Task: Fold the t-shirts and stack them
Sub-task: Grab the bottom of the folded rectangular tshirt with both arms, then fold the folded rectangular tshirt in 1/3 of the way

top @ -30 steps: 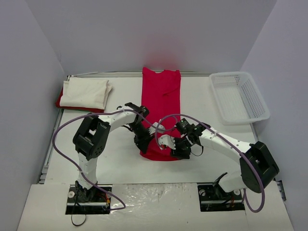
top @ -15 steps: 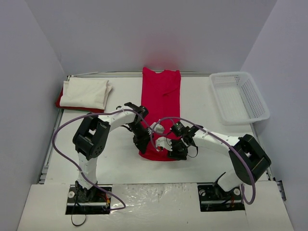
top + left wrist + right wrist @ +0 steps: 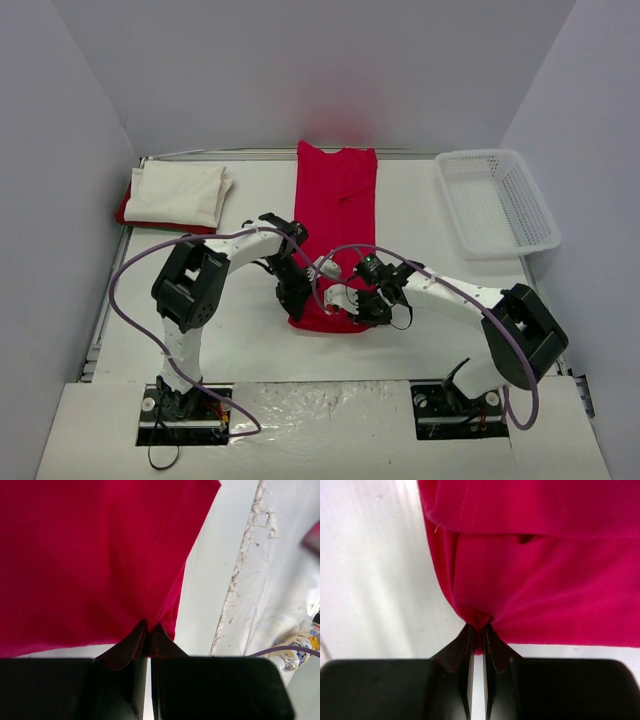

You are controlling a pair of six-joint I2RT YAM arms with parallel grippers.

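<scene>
A folded white t-shirt lies at ten o'clock. The left gripper and right gripper each clamp the near hem of the central red t-shirt. Its long axis runs six to twelve o'clock, collar at twelve.

stacked red shirt mostly hidden under white shirt, blurred clutter unidentifiable
</scene>
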